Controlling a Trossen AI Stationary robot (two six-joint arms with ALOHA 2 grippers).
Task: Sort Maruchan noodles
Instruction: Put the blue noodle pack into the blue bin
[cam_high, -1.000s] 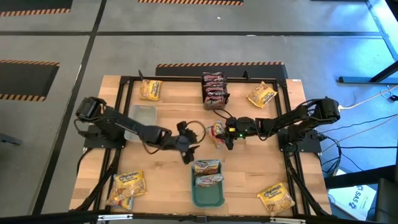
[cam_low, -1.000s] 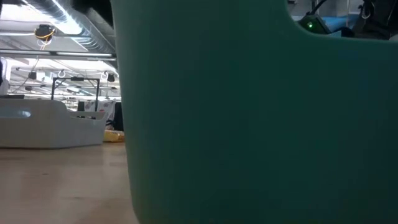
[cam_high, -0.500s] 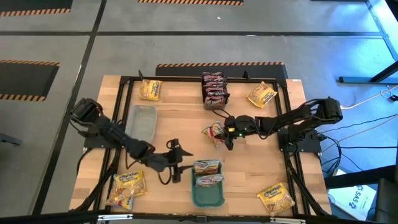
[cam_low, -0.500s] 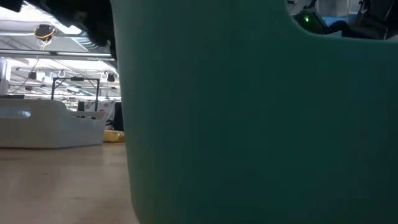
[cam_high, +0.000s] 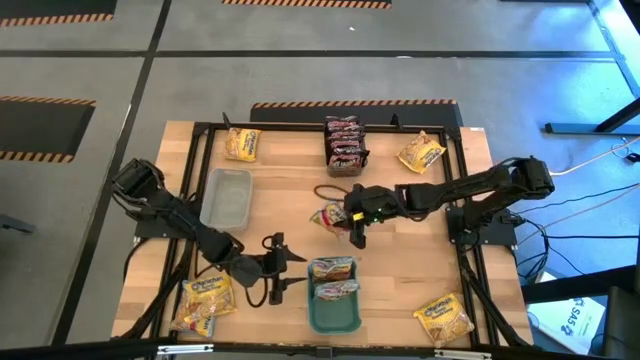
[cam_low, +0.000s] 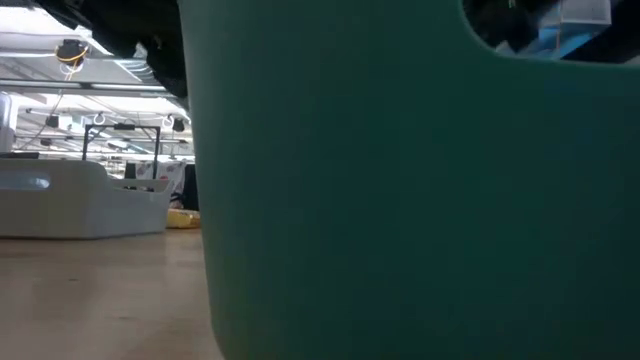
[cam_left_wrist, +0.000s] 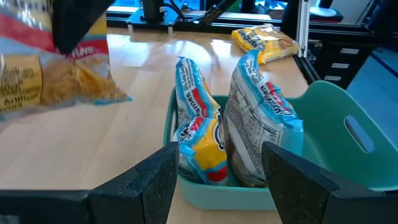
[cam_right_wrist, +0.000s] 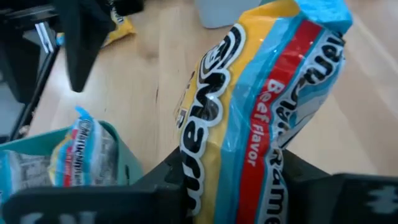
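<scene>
since two beef-flavor packets already stand on edge in the teal tray (cam_high: 333, 317) by the table's near edge, right gripper (cam_high: 355, 227) carries a third beef ramen packet (cam_high: 331, 216) pinched above table centre; left gripper (cam_high: 277, 270) waits beside the tray, fingers apart.

From the high view I count five yellow packets (cam_high: 241, 144) lying loose on the desk (cam_high: 290, 255), two blue-and-red packets (cam_high: 333, 268) standing in the one teal tray (cam_high: 333, 318), and one more blue-and-red packet (cam_high: 330, 216) held up off the desk. I log one stack of dark brown-red packets (cam_high: 343, 144) at the far edge, though I cannot tell how many are in it. I also note one clear grey tub (cam_high: 226, 196) and two arms.
</scene>
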